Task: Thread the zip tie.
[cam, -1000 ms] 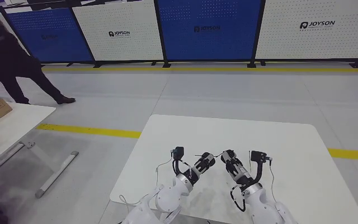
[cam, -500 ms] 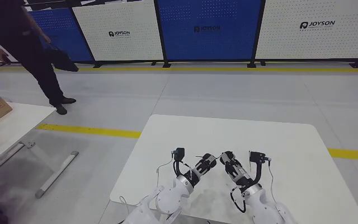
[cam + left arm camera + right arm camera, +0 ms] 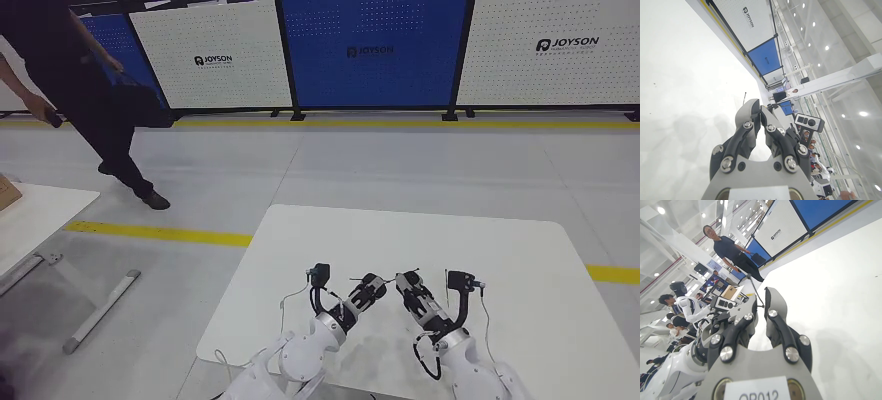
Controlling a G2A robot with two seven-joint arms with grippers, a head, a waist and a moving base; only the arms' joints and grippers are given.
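Well above the near part of the white table, my two grippers face each other tip to tip. My left gripper is shut on the thin black zip tie. Its strap is pinched between the pads and its free end sticks out past the fingertips. My right gripper stands close beside it, its fingers a little apart. The zip tie crosses that gap and rises beyond the fingertips, with one short piece touching a pad.
The table's left edge and near corner lie close to the left arm. Bare tabletop stretches to the far and right sides. Another white table stands apart on the left across the floor.
Both grippers have stayed nearly where they were, still tip to tip with the zip tie between them.
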